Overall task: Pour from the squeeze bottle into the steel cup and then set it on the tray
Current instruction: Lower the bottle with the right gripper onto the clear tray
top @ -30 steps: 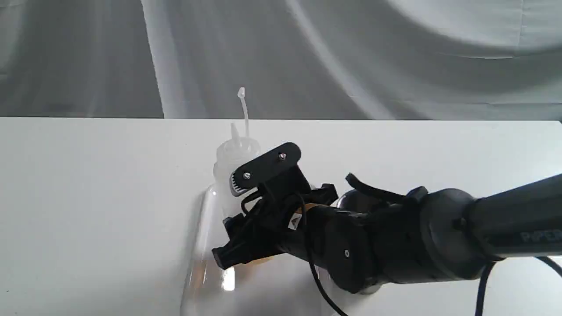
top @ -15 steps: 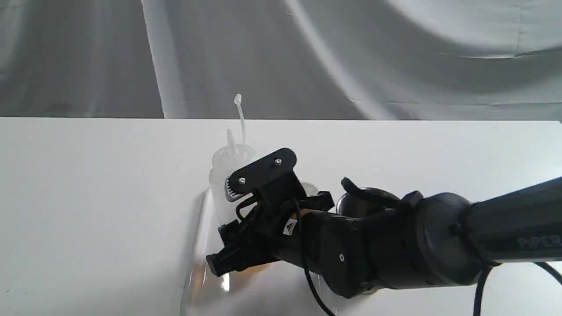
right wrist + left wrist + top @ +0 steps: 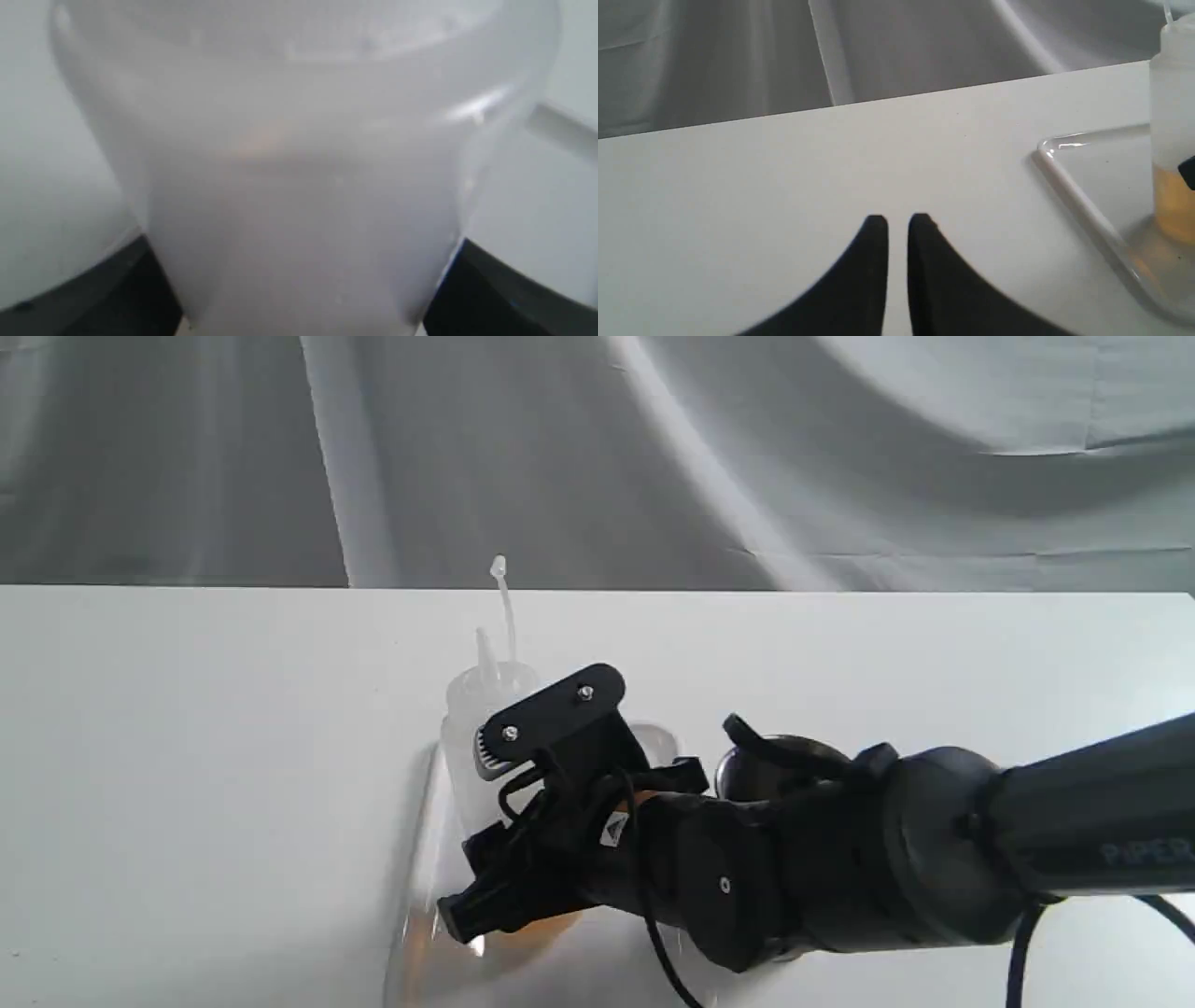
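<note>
Setting down is the step in hand: your right gripper (image 3: 518,812) is clamped across the squeeze bottle (image 3: 481,709), which stands upright over the tray (image 3: 1069,182), midway along the near edge of the tabletop (image 3: 187,756) in the exterior view. Amber liquid sits low in the bottle. Whether its base bears on the tray cannot be confirmed. The steel cup (image 3: 752,770) stands beside the tray, toward the right edge. Your left gripper (image 3: 898,224), fingers nearly together and empty, hovers toward the left edge. Next move, in my judgement: confirm contact, part the jaws slowly, and withdraw without tipping the bottle.
</note>
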Motion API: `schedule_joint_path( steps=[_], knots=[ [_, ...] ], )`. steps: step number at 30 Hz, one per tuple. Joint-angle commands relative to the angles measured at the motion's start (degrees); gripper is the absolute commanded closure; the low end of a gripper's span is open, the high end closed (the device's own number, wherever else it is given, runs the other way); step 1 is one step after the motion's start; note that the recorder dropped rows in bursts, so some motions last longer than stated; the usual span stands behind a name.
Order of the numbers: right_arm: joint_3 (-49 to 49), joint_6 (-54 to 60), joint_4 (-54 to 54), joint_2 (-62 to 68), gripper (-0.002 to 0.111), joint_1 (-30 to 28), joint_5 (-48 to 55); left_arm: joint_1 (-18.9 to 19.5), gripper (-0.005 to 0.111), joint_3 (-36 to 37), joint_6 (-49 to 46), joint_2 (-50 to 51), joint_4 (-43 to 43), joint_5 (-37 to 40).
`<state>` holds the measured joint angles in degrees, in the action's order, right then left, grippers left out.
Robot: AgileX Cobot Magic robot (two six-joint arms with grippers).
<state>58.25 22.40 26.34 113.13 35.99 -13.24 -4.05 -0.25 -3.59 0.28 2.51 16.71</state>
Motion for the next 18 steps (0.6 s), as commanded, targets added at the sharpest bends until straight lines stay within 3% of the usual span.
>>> schedule_joint_path(
  steps=[1,18],
  knots=[
    [-0.3,0.3,-0.2,-0.7,0.059,0.0,-0.8,-0.2,0.098,0.3,0.1,-0.3,0.0,-0.4],
    [-0.3,0.3,0.0,-0.7,0.059,0.0,0.8,-0.2,0.098,0.3,0.1,-0.3,0.0,-0.4]
  ],
)
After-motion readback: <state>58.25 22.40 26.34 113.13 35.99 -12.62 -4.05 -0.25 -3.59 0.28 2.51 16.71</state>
